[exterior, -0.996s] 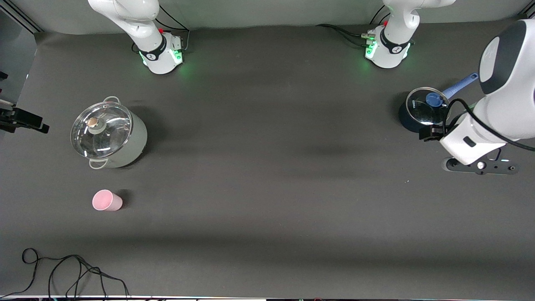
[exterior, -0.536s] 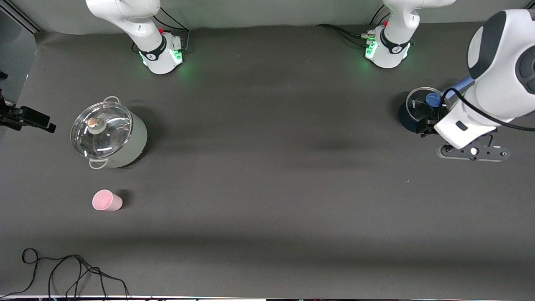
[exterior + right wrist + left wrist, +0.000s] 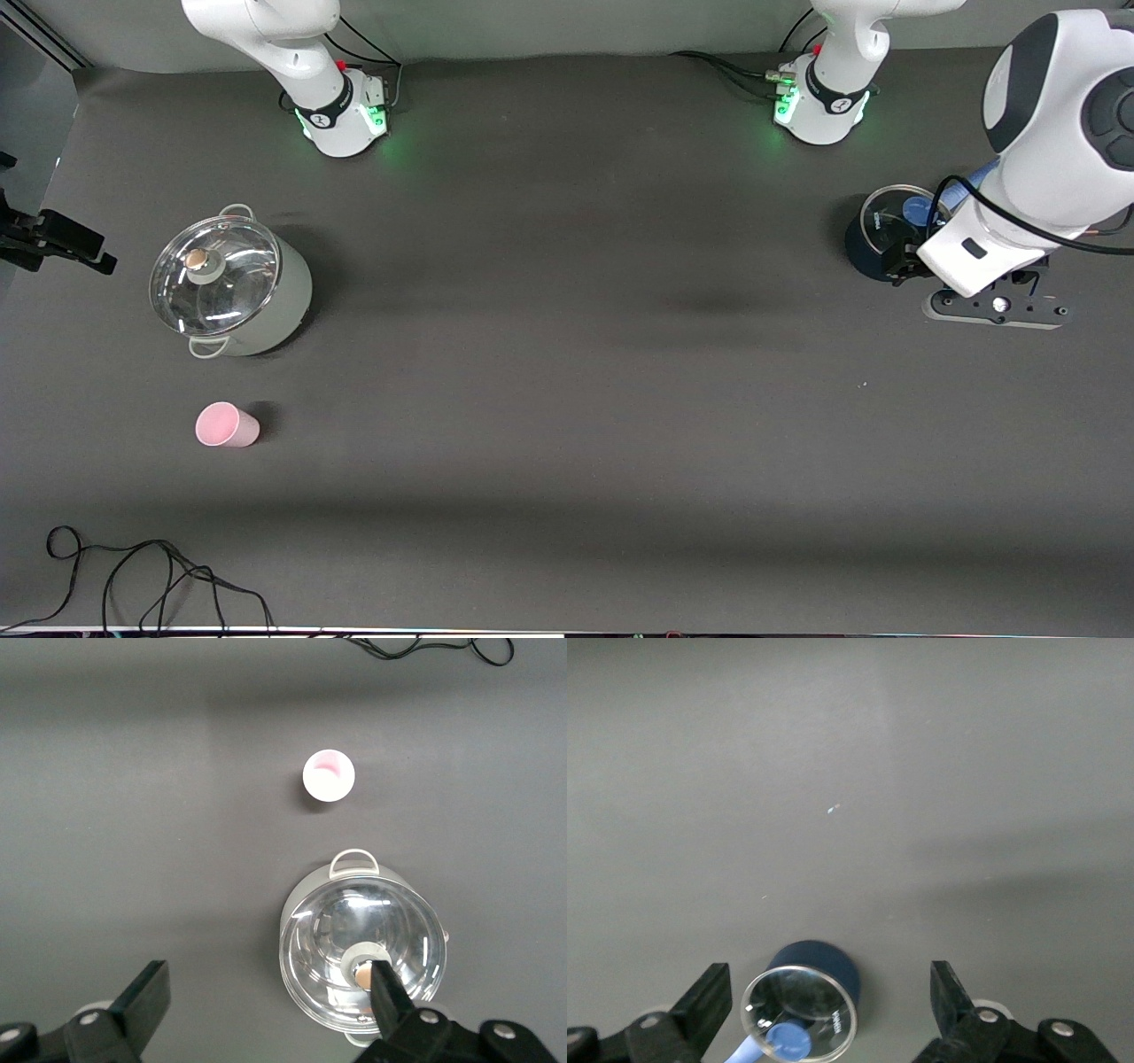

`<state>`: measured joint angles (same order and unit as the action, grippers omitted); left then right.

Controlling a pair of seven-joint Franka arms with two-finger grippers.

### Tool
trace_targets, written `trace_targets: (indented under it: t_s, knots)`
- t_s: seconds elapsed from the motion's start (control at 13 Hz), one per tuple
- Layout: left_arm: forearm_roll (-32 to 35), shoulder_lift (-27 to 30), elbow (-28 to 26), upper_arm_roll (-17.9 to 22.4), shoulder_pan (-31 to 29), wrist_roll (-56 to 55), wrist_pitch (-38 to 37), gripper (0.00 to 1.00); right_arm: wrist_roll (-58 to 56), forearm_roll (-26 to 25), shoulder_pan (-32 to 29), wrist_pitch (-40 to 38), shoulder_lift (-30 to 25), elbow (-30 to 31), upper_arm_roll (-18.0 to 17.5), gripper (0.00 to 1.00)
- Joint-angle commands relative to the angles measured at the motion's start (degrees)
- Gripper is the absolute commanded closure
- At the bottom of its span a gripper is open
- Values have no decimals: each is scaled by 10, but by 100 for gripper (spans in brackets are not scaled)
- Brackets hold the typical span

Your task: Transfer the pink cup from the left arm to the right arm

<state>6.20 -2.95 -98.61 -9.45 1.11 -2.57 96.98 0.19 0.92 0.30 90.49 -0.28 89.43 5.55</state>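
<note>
The pink cup (image 3: 227, 424) stands upright on the dark table, toward the right arm's end and nearer the front camera than the grey pot (image 3: 232, 285). It also shows in the right wrist view (image 3: 329, 775), free of both grippers. My right gripper (image 3: 266, 988) is open and empty, high over the table beside the grey pot (image 3: 363, 952); a black part of its hand (image 3: 58, 241) shows at the front view's edge. My left gripper (image 3: 829, 985) is open and empty, high over the blue saucepan (image 3: 802, 997) at the left arm's end.
The grey pot has a glass lid and two loop handles. The blue saucepan (image 3: 890, 235) has a glass lid and a blue handle. A black cable (image 3: 159, 576) lies near the table's front edge at the right arm's end.
The left arm's hand has moved toward the robots' bases and now hangs over the blue saucepan. The right hand shifted slightly. The pink cup has not moved.
</note>
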Motion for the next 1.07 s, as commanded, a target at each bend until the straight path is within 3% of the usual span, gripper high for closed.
trace_targets:
  t_s: [0.0, 0.46, 0.69, 1.0]
  knots:
    - [-79, -2, -3, 21, -1, 14, 31, 0, 13, 8, 6, 14, -6, 14, 3, 0]
    - [-73, -3, 32, 24, -1, 18, 22, 0, 4, 7, 14, 14, -2, 14, 3, 0]
    - [-73, -7, 83, 22, 0, 18, -53, 0, -17, 1, 29, 14, -2, 15, 3, 0]
    - [-63, -5, 90, 22, -1, 20, -97, 0, -85, 0, 30, 6, -2, 16, 3, 0]
